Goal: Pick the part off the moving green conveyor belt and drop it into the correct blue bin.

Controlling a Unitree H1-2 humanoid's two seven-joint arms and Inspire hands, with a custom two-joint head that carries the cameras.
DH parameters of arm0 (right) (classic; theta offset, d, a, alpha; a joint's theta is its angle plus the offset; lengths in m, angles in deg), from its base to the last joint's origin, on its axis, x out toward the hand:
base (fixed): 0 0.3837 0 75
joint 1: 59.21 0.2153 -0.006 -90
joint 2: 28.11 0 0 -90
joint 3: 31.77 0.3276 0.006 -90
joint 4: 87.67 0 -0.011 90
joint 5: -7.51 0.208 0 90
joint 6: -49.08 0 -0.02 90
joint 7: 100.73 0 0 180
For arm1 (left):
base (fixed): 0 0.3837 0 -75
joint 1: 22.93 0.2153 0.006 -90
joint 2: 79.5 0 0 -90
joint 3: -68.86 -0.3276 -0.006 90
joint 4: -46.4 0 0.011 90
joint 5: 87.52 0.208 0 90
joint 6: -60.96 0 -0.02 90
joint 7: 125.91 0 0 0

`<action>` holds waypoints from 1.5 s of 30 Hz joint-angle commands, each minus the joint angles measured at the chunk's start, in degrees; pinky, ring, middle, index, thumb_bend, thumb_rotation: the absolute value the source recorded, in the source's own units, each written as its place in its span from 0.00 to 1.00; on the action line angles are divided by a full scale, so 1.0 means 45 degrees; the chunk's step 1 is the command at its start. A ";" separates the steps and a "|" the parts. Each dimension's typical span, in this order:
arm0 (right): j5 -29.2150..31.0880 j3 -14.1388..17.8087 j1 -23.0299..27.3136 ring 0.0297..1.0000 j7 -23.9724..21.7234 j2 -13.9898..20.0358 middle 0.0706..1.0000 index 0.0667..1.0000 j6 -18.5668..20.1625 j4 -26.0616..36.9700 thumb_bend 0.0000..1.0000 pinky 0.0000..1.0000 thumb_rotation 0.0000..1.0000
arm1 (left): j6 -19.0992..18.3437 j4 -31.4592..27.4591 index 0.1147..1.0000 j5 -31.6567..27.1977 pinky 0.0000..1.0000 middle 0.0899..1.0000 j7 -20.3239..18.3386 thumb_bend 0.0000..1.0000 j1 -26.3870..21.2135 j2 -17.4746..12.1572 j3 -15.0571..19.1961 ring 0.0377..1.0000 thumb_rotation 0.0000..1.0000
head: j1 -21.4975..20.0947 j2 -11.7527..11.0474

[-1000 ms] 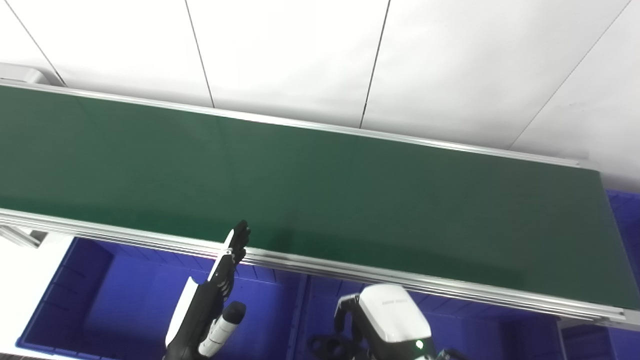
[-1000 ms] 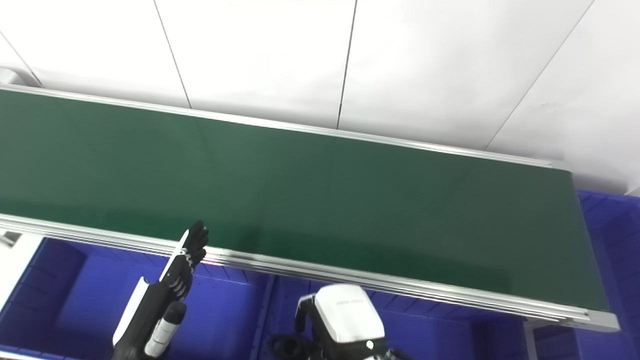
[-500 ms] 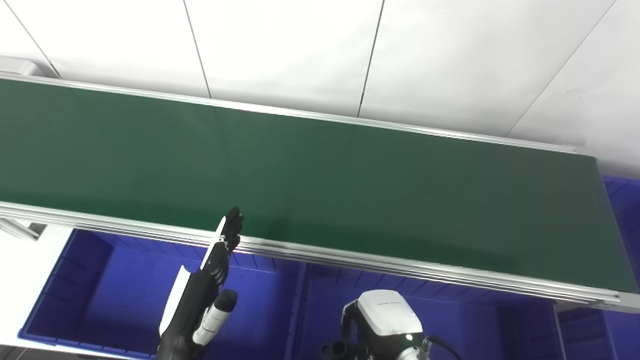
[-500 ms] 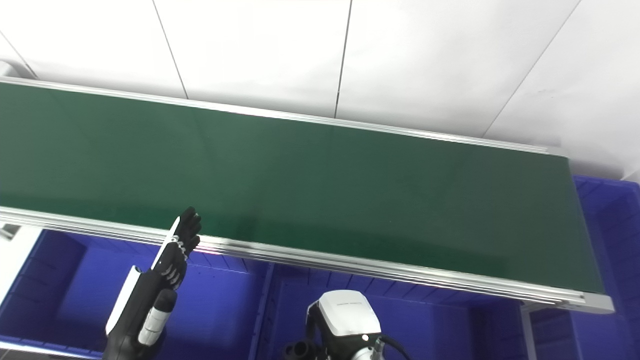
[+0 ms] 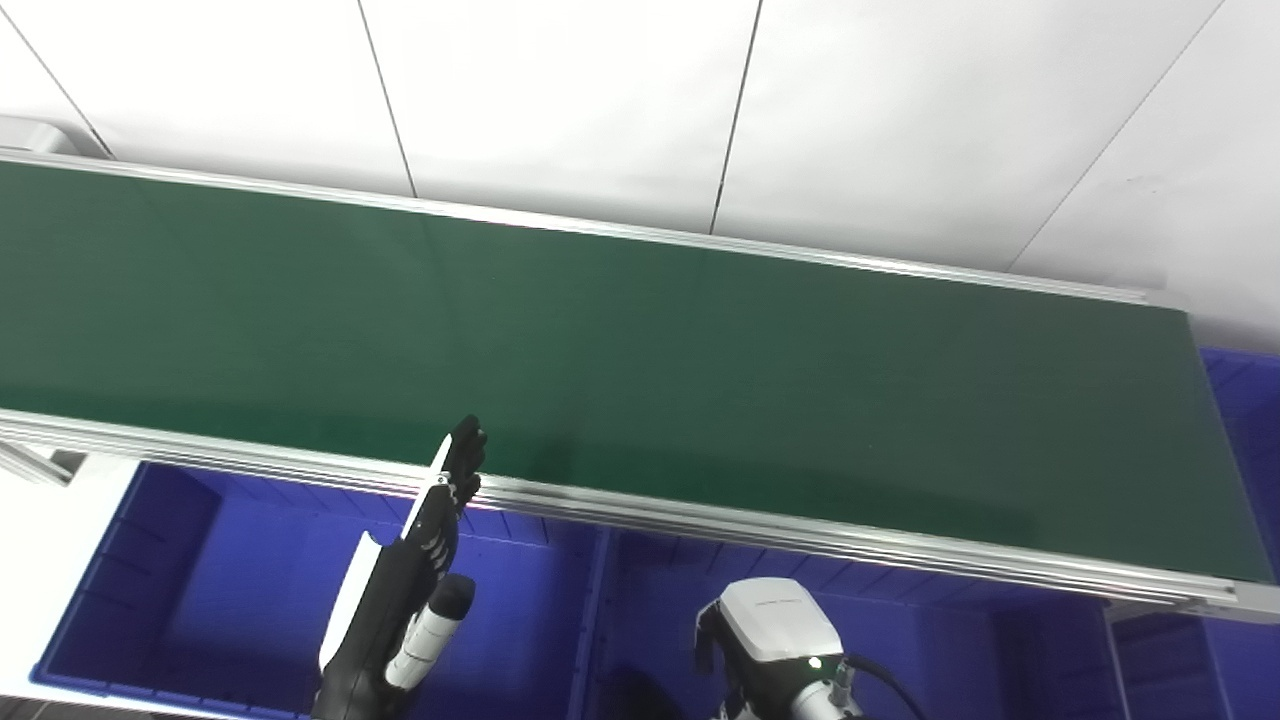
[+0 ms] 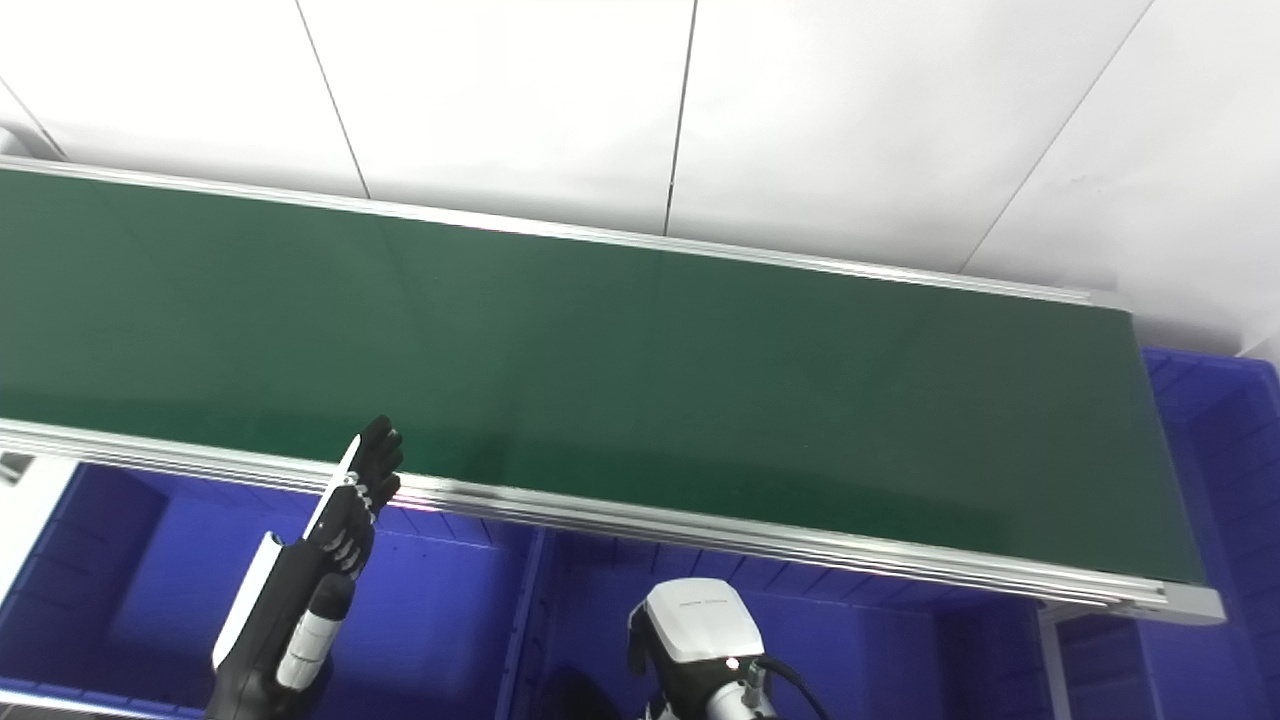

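Left bin: a blue bin [image 5: 200,600] sits below the near rail of the belt at the left; the part of its floor that shows holds nothing I can make out.

Left hand: the left hand [image 5: 420,560] rises over that bin, fingers straight and spread in a flat blade, its dark fingertips [image 5: 467,445] reaching up to the belt's near rail. It holds nothing.

Belt: the green conveyor belt [image 5: 640,370] runs across the whole view, slanting down toward the right, with a silver rail [image 5: 800,535] along its near edge. Its visible stretch is bare.

Part: none shows on the belt's visible stretch or in the left hand, and where it is cannot be told from here.

Middle bin: a second blue bin [image 5: 660,600] lies right of a divider, under the belt's middle.

Right hand: only the white wrist housing [image 5: 775,620] with a small green light shows at the bottom edge; the right hand itself is hidden below it, so whether its fingers are apart or closed cannot be told.

Right bin: another blue bin [image 6: 1215,430] stands past the belt's right end.

Step in hand: by my reading, waiting, with the left hand poised at the belt's edge.

Next move: it calls for watching for a part to ride into reach, then timing a reach over the rail and closing on it while it moves.
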 commanded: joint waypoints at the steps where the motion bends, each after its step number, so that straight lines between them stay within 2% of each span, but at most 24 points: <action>1: -0.0390 -0.0138 0.0122 0.22 0.0158 0.0019 0.28 0.45 -0.0284 0.0260 0.51 0.17 0.16 | 0.0249 -0.0351 1.00 -0.0015 1.00 1.00 -0.0015 0.68 0.0025 0.0002 0.0043 1.00 0.97 | 0.0015 -0.0018; 4: -0.0728 -0.0146 0.0025 0.22 -0.0203 -0.0045 0.29 0.46 -0.0038 0.0448 0.51 0.17 0.17 | 0.0247 -0.0359 1.00 0.0021 1.00 1.00 -0.0020 0.68 0.0041 0.0035 0.0054 1.00 0.97 | 0.0021 -0.0005; 5: -0.0830 -0.0131 -0.0006 0.24 -0.0379 -0.0066 0.32 0.57 0.0011 0.0549 0.69 0.18 0.39 | 0.0243 -0.0368 1.00 0.0027 1.00 1.00 -0.0024 0.69 0.0050 0.0043 0.0055 1.00 0.96 | 0.0021 -0.0005; 6: -0.0847 -0.0026 -0.0100 0.24 -0.0820 -0.0105 0.32 0.60 0.0120 0.0939 0.74 0.19 0.45 | 0.0237 -0.0396 1.00 0.0048 1.00 1.00 -0.0031 0.69 0.0077 0.0050 0.0049 1.00 0.96 | 0.0032 0.0034; 7: -0.0857 0.0062 -0.0171 0.27 -0.1145 -0.0141 0.36 0.63 0.0187 0.1221 0.82 0.21 0.56 | 0.0233 -0.0415 1.00 0.0063 1.00 1.00 -0.0036 0.70 0.0097 0.0056 0.0045 1.00 0.96 | 0.0032 0.0034; 8: -0.0582 0.0387 -0.0447 0.29 -0.1672 -0.0254 0.38 0.64 0.0427 0.2112 0.84 0.22 0.59 | 0.0212 -0.0465 1.00 0.0100 1.00 1.00 -0.0039 0.70 0.0129 0.0071 0.0029 1.00 0.96 | 0.0093 0.0113; 9: -0.0392 0.0639 -0.0653 0.37 -0.2059 -0.0348 0.47 0.68 0.0578 0.2752 0.90 0.28 0.69 | 0.0197 -0.0501 1.00 0.0125 1.00 1.00 -0.0041 0.70 0.0151 0.0083 0.0018 1.00 0.96 | 0.0093 0.0113; 10: 0.0257 0.1107 -0.0987 0.39 -0.2574 -0.0450 0.51 0.69 0.0853 0.3979 0.92 0.30 0.72 | 0.0198 -0.0547 1.00 0.0194 1.00 1.00 -0.0031 0.70 0.0188 0.0100 0.0008 1.00 0.96 | 0.0165 0.0224; 11: 0.0993 0.1564 -0.1289 0.50 -0.2882 -0.0545 0.59 0.70 0.1038 0.5029 0.95 0.37 0.77 | 0.0203 -0.0589 1.00 0.0235 1.00 1.00 -0.0027 0.70 0.0220 0.0111 0.0001 1.00 0.96 | 0.0174 0.0276; 12: 0.1928 0.2072 -0.1580 0.55 -0.3065 -0.0635 0.63 0.70 0.1233 0.6046 0.95 0.42 0.79 | 0.0199 -0.0622 1.00 0.0250 1.00 1.00 -0.0032 0.69 0.0240 0.0107 0.0003 1.00 0.96 | 0.0167 0.0322; 14: 0.3337 0.2901 -0.2089 0.56 -0.3208 -0.0827 0.63 0.69 0.1525 0.7488 0.94 0.45 0.82 | 0.0150 -0.0701 1.00 0.0231 1.00 1.00 -0.0055 0.69 0.0267 0.0073 0.0021 1.00 0.96 | 0.0122 0.0405; 16: 0.5516 0.4099 -0.3084 0.54 -0.2803 -0.1209 0.62 0.70 0.2045 0.8835 0.92 0.44 0.82 | 0.0027 -0.0792 1.00 0.0171 1.00 1.00 -0.0095 0.70 0.0260 -0.0018 0.0088 1.00 0.97 | -0.0063 0.0504; 18: 0.8151 0.5299 -0.4230 0.53 -0.1731 -0.1607 0.63 0.70 0.1888 0.9414 0.88 0.43 0.81 | -0.0149 -0.0910 1.00 0.0063 1.00 1.00 -0.0152 0.71 0.0210 -0.0129 0.0177 1.00 0.97 | -0.0253 0.0578; 20: 1.0144 0.6072 -0.5077 0.53 -0.0686 -0.2053 0.63 0.71 0.1136 0.9293 0.87 0.44 0.80 | -0.0206 -0.0941 1.00 -0.0085 1.00 1.00 -0.0219 0.71 0.0127 -0.0282 0.0305 1.00 0.97 | -0.0486 0.0633; 22: 1.1702 0.6583 -0.5929 0.55 0.0572 -0.2546 0.66 0.73 -0.0371 0.8459 0.83 0.48 0.82 | -0.0294 -0.0943 1.00 -0.0288 1.00 1.00 -0.0295 0.71 0.0007 -0.0448 0.0465 1.00 0.97 | -0.0820 0.0733; 24: 1.2524 0.6701 -0.6320 0.56 0.1445 -0.2957 0.68 0.74 -0.1428 0.7649 0.82 0.49 0.84 | -0.0357 -0.0905 1.00 -0.0410 1.00 1.00 -0.0349 0.71 -0.0124 -0.0588 0.0627 1.00 0.98 | -0.1115 0.0806; 26: 1.2981 0.6649 -0.6254 0.59 0.2102 -0.3283 0.69 0.77 -0.2220 0.6822 0.83 0.51 0.86 | -0.0422 -0.0837 1.00 -0.0544 1.00 1.00 -0.0394 0.71 -0.0278 -0.0727 0.0795 1.00 0.98 | -0.1587 0.0947; 29: 1.3212 0.6480 -0.5842 0.63 0.2695 -0.3468 0.72 0.78 -0.2804 0.6042 0.85 0.55 0.90 | -0.0596 -0.0824 1.00 -0.0693 1.00 1.00 -0.0486 0.72 -0.0443 -0.0906 0.0970 1.00 0.97 | -0.1860 0.1083; 34: 1.3214 0.6063 -0.5450 0.63 0.3255 -0.3427 0.73 0.78 -0.2873 0.5561 0.88 0.56 0.95 | -0.0784 -0.0853 1.00 -0.0859 1.00 1.00 -0.0599 0.71 -0.0505 -0.1025 0.1116 1.00 0.97 | -0.1904 0.1056; 45: 1.3307 0.5733 -0.5330 0.64 0.3842 -0.2653 0.75 0.77 -0.2922 0.5204 0.87 0.57 0.99 | -0.0756 -0.0880 1.00 -0.0425 1.00 1.00 -0.0658 0.71 -0.0320 -0.0789 0.1008 1.00 0.98 | -0.1579 0.0770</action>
